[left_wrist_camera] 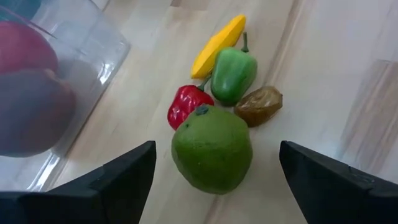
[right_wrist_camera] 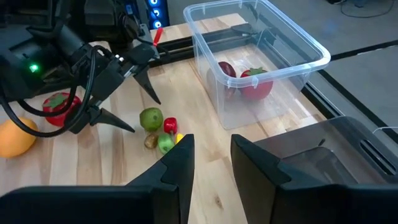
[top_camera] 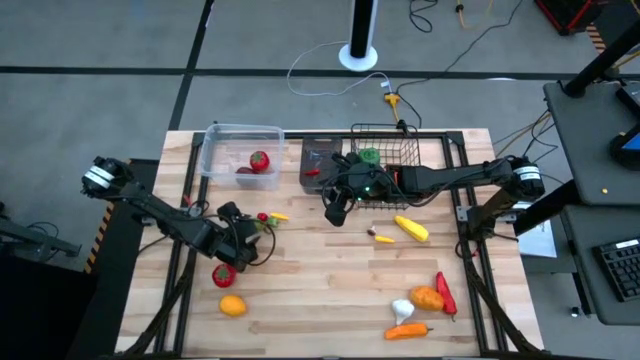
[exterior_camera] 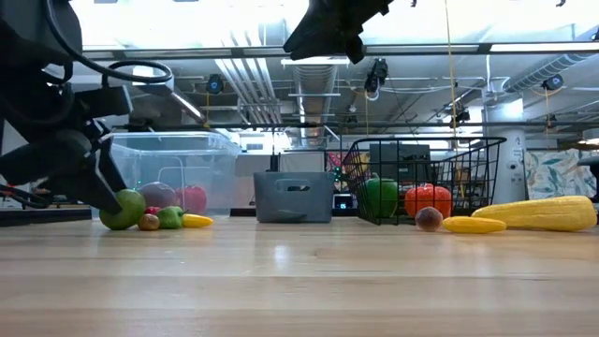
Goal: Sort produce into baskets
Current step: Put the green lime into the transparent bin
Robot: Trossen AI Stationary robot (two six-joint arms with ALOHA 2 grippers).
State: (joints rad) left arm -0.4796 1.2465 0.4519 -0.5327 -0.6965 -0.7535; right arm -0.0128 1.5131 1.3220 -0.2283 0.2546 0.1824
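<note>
Fingers of left gripper (left_wrist_camera: pixel 214 180) spread wide, flanking green fruit (left_wrist_camera: pixel 212 149) at frame centre; closing may knock adjoining red pepper (left_wrist_camera: pixel 186 104).

Between my dark fingers (left_wrist_camera: pixel 118 180) sits a green lime (left_wrist_camera: pixel 212 149); at its twelve o'clock a red pepper (left_wrist_camera: pixel 186 104), green pepper (left_wrist_camera: pixel 233 71), yellow pepper (left_wrist_camera: pixel 217 45) and brown fruit (left_wrist_camera: pixel 259 105) on pale wood (left_wrist_camera: pixel 323 74)

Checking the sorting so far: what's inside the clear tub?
The clear tub holds a red tomato-like piece and a darker reddish-purple piece beside it. Nothing else shows through its walls, though they blur what these are.
</note>
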